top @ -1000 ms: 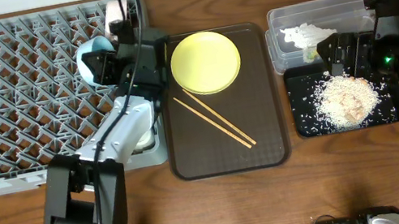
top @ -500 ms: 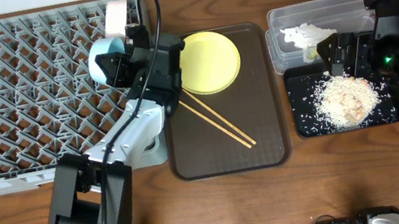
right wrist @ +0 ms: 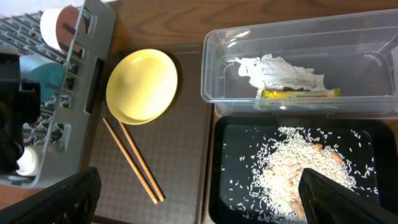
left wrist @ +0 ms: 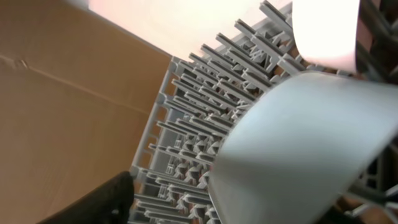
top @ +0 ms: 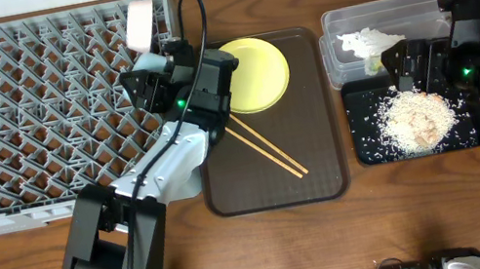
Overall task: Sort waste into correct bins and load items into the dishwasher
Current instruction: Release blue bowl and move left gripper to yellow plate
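A light blue bowl (left wrist: 298, 149) fills the space directly ahead of the left gripper (top: 142, 85), white cup (top: 139, 23) just beyond, rack pegs (top: 36, 101) underneath. Behind the gripper, the brown tray (top: 314, 131) holds a yellow plate and chopsticks.

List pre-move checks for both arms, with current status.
1. Light blue bowl seated in dish rack: cannot tell.
2. Left gripper clear of the bowl: cannot tell.
3. Right gripper open, empty: ok.
4. Napkin and wrapper in clear tub: ok.
5. Rice in black tray: ok.
6. Yellow plate and chopsticks loaded: not ok, both on brown tray.
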Controlling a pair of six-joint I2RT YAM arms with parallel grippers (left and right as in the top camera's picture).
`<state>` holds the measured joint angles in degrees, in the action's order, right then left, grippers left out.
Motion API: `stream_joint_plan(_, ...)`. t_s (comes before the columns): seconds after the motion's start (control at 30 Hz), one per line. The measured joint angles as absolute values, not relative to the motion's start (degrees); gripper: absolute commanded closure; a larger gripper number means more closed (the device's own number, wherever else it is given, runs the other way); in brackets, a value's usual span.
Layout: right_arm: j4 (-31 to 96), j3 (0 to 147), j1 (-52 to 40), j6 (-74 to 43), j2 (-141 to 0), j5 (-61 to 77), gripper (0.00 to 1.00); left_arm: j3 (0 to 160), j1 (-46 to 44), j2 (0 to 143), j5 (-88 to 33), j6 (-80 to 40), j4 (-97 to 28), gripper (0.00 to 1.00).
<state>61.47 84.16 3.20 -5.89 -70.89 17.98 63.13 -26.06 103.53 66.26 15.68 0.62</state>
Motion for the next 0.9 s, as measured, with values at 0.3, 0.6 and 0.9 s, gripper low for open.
stream_joint_plan(0.3, 61.47, 84.16, 3.2, -5.89, -70.89, 17.98, 0.01, 63.13, -30.76, 103.5, 64.75, 11.73, 0.03, 0.09)
stream_joint_plan(0.6, 61.47, 84.16, 3.2, -5.89, -70.89, 18.0, 0.01, 63.53, -34.63, 99.29, 54.19, 8.69, -8.45, 0.12)
stream_joint_plan(0.9, 61.47, 84.16, 3.2, -5.89, -70.89, 17.98, 0.01, 74.48, -34.46, 94.19, 19.0, -6.2, -24.67, 0.16)
